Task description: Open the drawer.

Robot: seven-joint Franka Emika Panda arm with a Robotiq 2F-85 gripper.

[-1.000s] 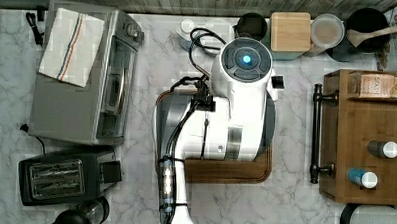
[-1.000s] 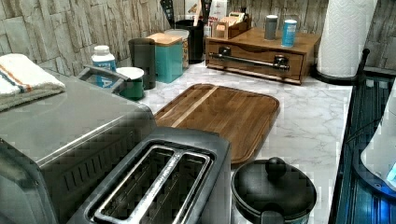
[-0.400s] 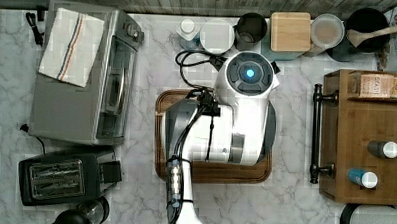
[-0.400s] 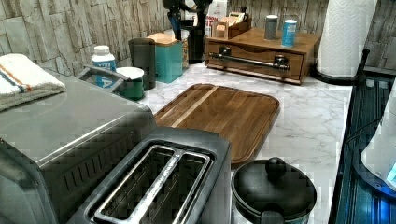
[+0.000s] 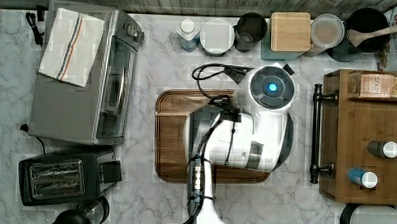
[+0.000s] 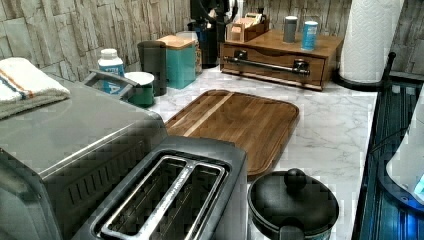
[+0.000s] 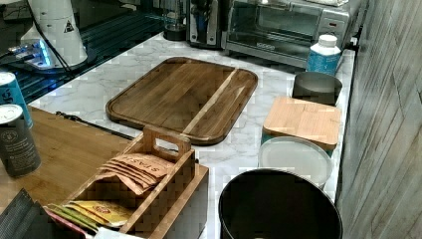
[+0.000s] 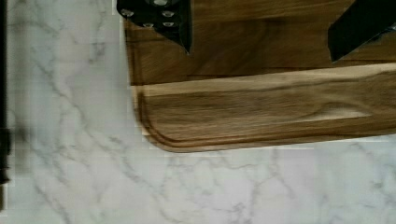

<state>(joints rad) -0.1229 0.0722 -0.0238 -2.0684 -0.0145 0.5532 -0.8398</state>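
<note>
okay, i'm up above the cutting board (image 5: 175, 141), hanging over its corner nearest the drawer (image 6: 272, 65), and nothing is in my grip. in the wrist view my gripper (image 8: 261, 28) has its two dark fingers (image 8: 170, 18) spread wide, bare board between them, marble counter (image 8: 70, 140) just past the board's rounded corner.

the drawer sits in the wooden cabinet at the top view's right, front facing me. its dark bar handle (image 5: 316, 133) runs along that front on two posts, and in the left view the handle (image 6: 265, 65) stretches across the drawer face at the far end of the counter. the front looks flush with the cabinet body, so i judge it fully closed.

progress, then: nothing of the job proper is done. no contact with the handle, no pull begun. i'm near it but apart, a strip of marble lying between the board's edge and the bar. at the edge of the wrist view there's a thin dark line that may be the bar, though i can't be sure.

left to do, as i read it: cross that strip, drop to bar height, get my fingers either side of the bar, close, and draw straight back away from the cabinet. all of that lies ahead.
</note>
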